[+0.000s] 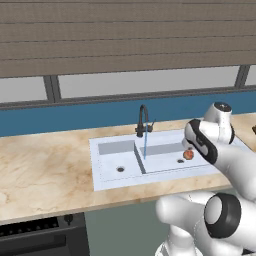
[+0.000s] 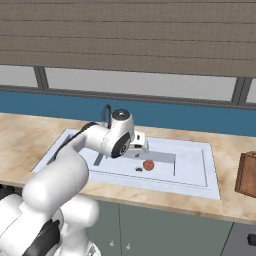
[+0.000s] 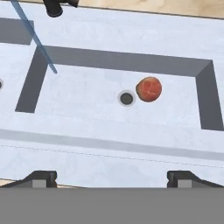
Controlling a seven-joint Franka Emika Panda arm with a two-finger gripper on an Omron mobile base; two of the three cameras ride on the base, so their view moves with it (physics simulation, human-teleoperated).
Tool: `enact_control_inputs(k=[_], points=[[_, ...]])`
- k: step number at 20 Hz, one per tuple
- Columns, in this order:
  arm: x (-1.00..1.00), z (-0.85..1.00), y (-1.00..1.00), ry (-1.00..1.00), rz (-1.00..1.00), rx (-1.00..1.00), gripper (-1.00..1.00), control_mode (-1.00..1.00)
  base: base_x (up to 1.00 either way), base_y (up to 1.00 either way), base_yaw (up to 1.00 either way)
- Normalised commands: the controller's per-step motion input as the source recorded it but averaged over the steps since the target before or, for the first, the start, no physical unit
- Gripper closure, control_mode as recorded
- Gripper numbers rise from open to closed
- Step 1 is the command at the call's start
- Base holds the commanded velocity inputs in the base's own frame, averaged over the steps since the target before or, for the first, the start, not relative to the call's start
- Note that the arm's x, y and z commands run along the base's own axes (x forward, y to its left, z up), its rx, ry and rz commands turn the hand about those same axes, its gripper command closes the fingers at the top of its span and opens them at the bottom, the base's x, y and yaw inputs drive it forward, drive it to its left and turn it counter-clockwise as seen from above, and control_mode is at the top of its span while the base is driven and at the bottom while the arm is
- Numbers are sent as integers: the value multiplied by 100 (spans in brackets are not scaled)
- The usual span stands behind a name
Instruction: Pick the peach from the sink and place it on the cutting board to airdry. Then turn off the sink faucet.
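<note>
**Orange-red peach waited by the drain, jaws wide and empty**

Orange-red and round, the peach (image 3: 149, 89) lay on the floor of the sink's (image 1: 100, 182) right basin, just beside the dark drain (image 3: 126, 98) and apart from the basin walls. Water (image 1: 145, 145) ran in a thin blue stream from the faucet (image 1: 143, 121) into the same basin, landing well to the left of the fruit near the divider. The gripper (image 3: 111, 178) hovered above the near rim, its fingers (image 3: 41, 178) spread about as wide as they go, holding nothing.

The step in hand looked like the reach for the peach. To do it well, the hand would probably need to shift right and forward until the fruit sat midway between the fingertips, then drop straight down into the basin. A round fruit would likely roll if one finger touched first, so centring before closing mattered. Closing low, around its widest part, would likely give the firmest hold. A brown block (image 2: 247, 174) at the counter's right end may be the cutting board; that could not be told for sure.
</note>
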Motion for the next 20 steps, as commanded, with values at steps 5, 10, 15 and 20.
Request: enact_control_inputs(k=[5, 10, 15, 20], points=[[16, -6, -17, 0, -3, 0, -100, -100, 0, 0, 0], [11, -6, -12, 2, -2, 2, -100, -100, 0, 0, 0], [2, -17, -2, 0, 0, 0, -100, -100, 0, 0, 0], [2, -29, 0, 0, 0, 0, -100, -100, 0, 0, 0]])
